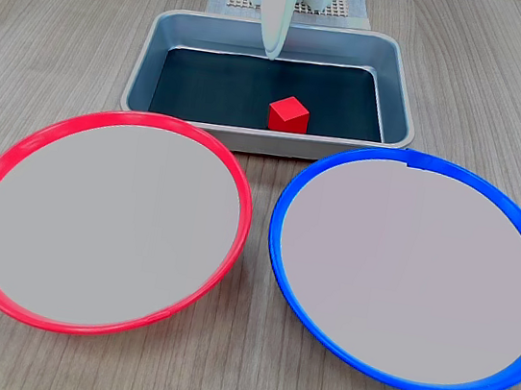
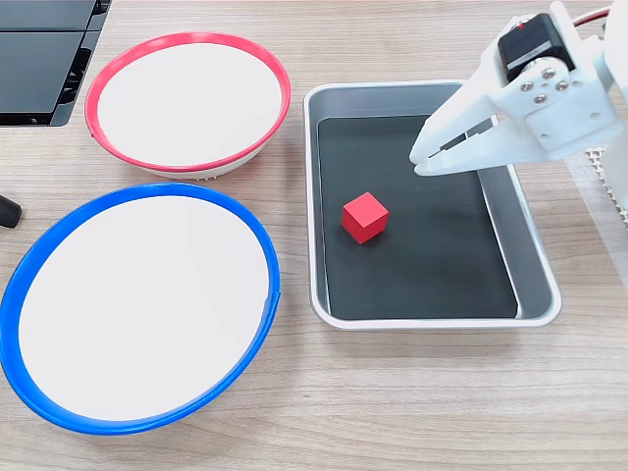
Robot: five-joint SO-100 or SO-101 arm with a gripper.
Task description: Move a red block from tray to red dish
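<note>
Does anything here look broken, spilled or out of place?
Nothing much. The red block sits turned at a slight angle in the tray, both dishes are empty, and the gripper hangs above the tray. One small oddity: the blue dish has a small notch in its rim.

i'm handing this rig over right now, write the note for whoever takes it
Gripper: fingertips almost together, holding nothing, hanging above the far part of the tray, apart from the block.
Red block: on the tray's dark bottom, near the side facing the dishes.
Red dish: nothing in it. The blue dish beside it also holds nothing.
Done: nothing yet, block not grasped.
Left: open over the block, grasp it, lift, carry it to the red dish, release.
</note>
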